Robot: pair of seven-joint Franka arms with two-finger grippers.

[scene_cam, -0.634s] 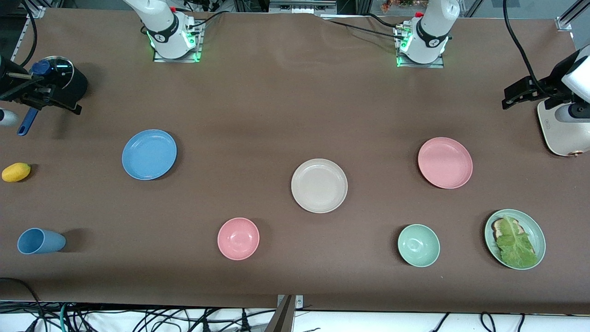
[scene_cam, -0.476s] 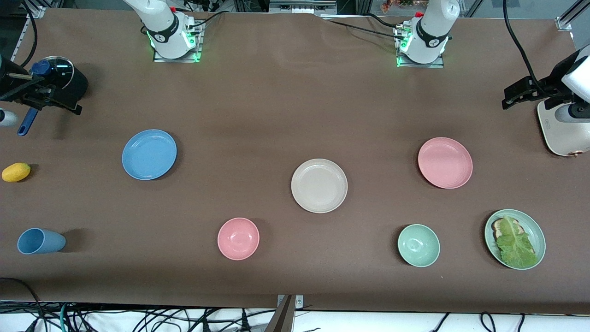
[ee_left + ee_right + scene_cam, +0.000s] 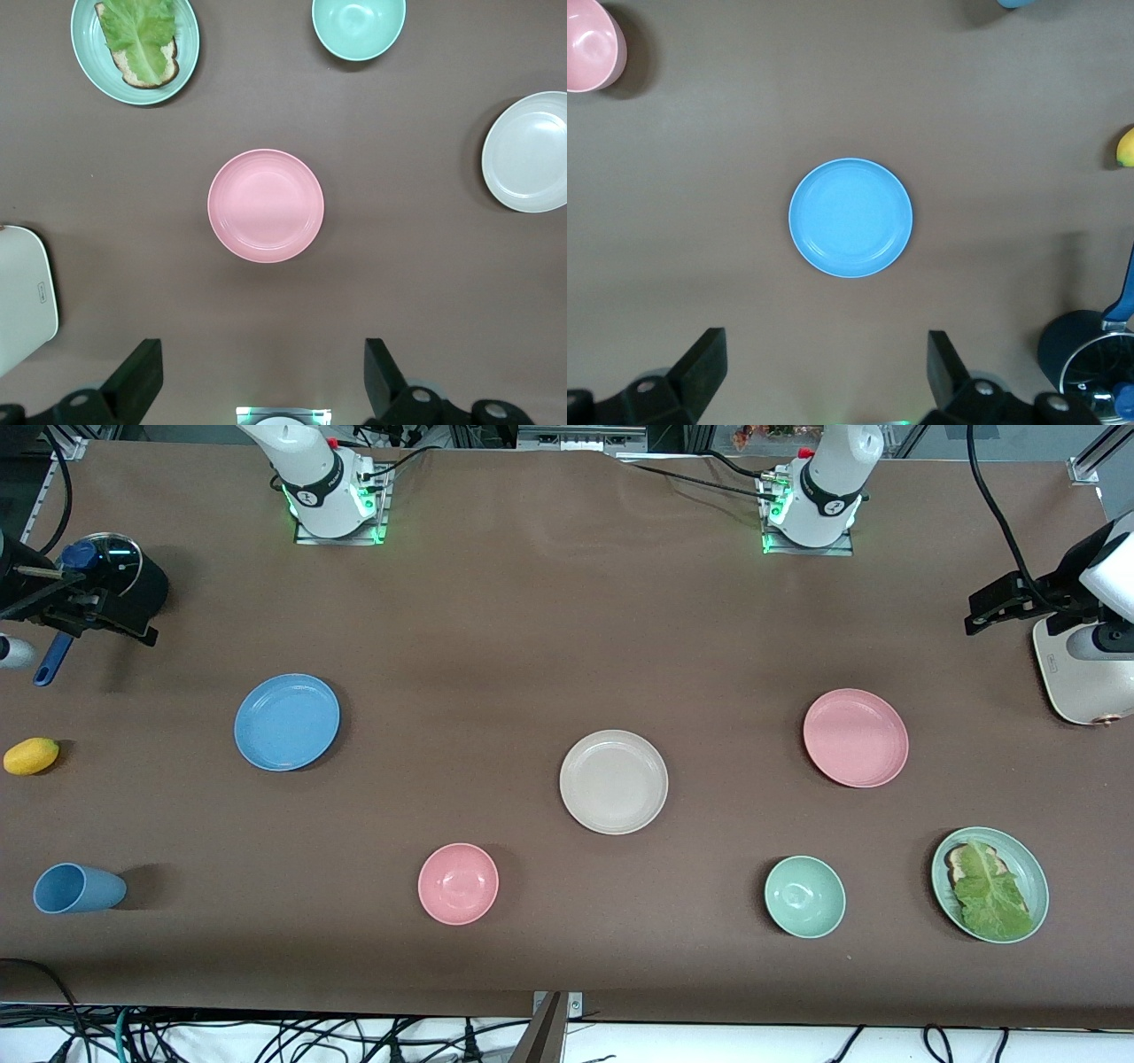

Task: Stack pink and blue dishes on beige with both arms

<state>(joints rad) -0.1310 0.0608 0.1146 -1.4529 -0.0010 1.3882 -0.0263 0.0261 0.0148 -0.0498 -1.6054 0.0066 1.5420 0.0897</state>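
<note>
Nothing has shifted: left pincer [image 3: 257,381] spread wide over pink plate [image 3: 266,205], right pincer [image 3: 824,376] spread wide over blue plate [image 3: 850,218]; stacking not begun.

A small, deep pink bowl [image 3: 458,883] and a pale mint-green bowl [image 3: 804,896] sit upright on the brown bench [image 3: 532,629] near the front camera, with a pale green plate [image 3: 1033,868] carrying toast [image 3: 959,859] under a lettuce leaf [image 3: 990,895] beside the green bowl toward the left arm's end. At the right arm's end a light blue cup [image 3: 78,888] lies on its side, a yellow mango-shaped fruit [image 3: 31,755] sits farther from the camera, and farther still stands a dark round pot [image 3: 133,584] with a glass lid [image 3: 113,558] and a blue handle [image 3: 53,661]. A white appliance [image 3: 1076,682] stands at the left arm's end.
</note>
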